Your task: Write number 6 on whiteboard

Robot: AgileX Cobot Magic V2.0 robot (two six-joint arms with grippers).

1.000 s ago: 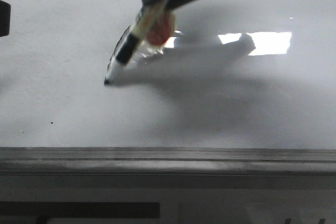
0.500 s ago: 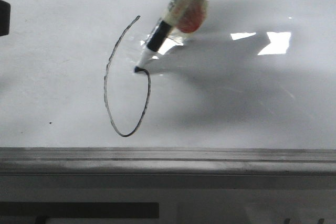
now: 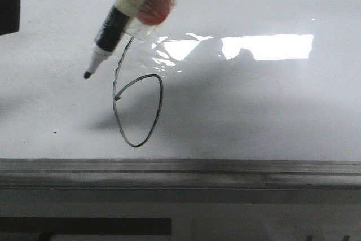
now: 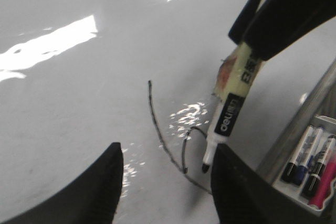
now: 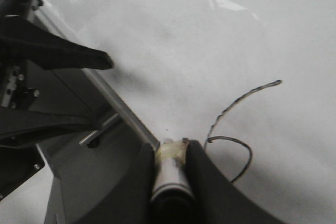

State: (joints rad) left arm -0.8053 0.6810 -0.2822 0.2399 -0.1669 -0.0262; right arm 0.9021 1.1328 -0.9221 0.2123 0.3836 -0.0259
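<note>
The number 6 point(image 3: 137, 103) stands in thin black line on the whiteboard point(image 3: 271, 111), a tall stroke with a closed oval loop. My right gripper point(image 5: 172, 151) is shut on a black-and-white marker point(image 3: 119, 12) wrapped in clear tape. The marker's tip point(image 3: 87, 74) hangs just left of the 6, apart from its own shadow, so it looks lifted off the board. In the left wrist view the 6 point(image 4: 164, 132) and the marker point(image 4: 231, 114) lie ahead of my left gripper point(image 4: 168, 182), which is open and holds nothing.
A grey metal ledge point(image 3: 180, 170) runs along the board's lower edge. A tray with several spare markers point(image 4: 310, 166) sits past that ledge. Bright glare patches point(image 3: 265, 46) lie on the board right of the 6.
The marker closed the loop of the 6, then rose and shifted left and up off the line. The left gripper moved in a little closer.
</note>
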